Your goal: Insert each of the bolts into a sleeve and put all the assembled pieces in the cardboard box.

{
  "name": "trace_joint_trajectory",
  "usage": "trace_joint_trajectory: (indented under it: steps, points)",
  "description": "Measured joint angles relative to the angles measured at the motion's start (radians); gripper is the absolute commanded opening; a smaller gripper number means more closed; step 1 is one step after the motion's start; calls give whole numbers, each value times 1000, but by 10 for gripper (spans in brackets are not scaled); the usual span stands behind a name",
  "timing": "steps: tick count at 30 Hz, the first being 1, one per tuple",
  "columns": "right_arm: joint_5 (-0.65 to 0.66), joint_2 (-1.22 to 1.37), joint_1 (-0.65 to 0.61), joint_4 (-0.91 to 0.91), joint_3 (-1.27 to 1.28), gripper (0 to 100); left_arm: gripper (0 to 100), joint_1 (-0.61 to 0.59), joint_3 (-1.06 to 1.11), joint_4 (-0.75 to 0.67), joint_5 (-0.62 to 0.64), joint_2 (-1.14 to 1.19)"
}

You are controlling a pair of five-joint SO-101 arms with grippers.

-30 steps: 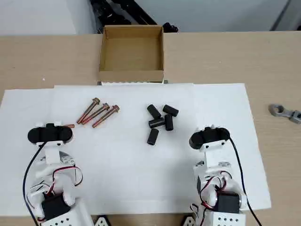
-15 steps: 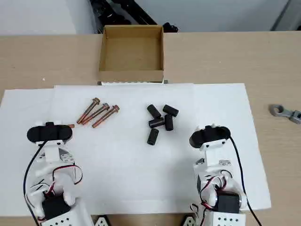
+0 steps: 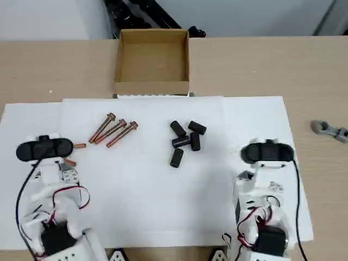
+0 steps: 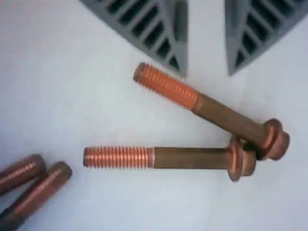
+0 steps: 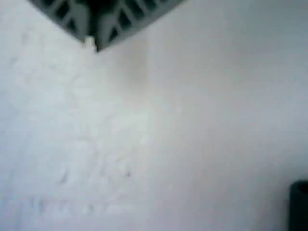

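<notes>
Over the near-left part of the white sheet (image 3: 136, 206), the left tool (image 4: 205, 62) hung released, jaws apart w/ only paper btwn them, just above the threaded end of one bolt (image 4: 211, 111). A second bolt (image 4: 163, 158) lay just beside it, and their heads looked to touch. Three more bolts (image 3: 111, 131) sat in a loose fan farther up the sheet, toward the cardboard box (image 3: 152, 87), which held nothing. Five sleeves (image 3: 181, 142) lay mid-sheet, four bunched and touching, and one lone sleeve (image 3: 176, 157) just apart on the near side. The right tool (image 5: 94, 41) was clenched on nothing over bare paper, w/ a sleeve (image 5: 299, 204) at the edge of its view.

We judged this as step one: no bolt was in a sleeve yet, nothing was boxed, so approx. zero progress. The left arm seemed lined up for a bolt pickup.

The next move, as we read it, called for:
- dropping the left tool so the jaws straddle the shank, not the thread tip
- staying clear of the head end, b/c the 2 bolts crowd each other there
- leaving the threads free to enter a sleeve
- opening the right tool and taking the lone sleeve first, since it was easiest to reach w/o nudging the bunch
</notes>
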Motion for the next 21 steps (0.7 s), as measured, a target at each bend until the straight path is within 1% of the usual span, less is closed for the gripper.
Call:
trace_joint_trajectory:
  steps: [3, 6, 10, 13, 15, 18, 21]
  points:
    - [-3, 95, 17, -5, -32, 3, 55, 0, -143, -14, 38, 207]
    - [-3, 230, 46, -34, -97, 4, 51, 0, -351, -9, 75, 482]
    - [-3, 493, 52, -40, -288, 4, 51, 0, -635, 77, 117, 879]
    - [-3, 724, 41, 0, -476, 4, 51, -2, -776, 137, 173, 1112]
    - [-3, 870, 17, 32, -606, 4, 51, -2, -802, 150, 203, 1172]
    - [0, 1062, -54, 97, -778, 5, 55, -2, -810, 153, 219, 1177]
    - [84, 1189, -152, 157, -904, 5, 55, -3, -804, 153, 221, 1172]
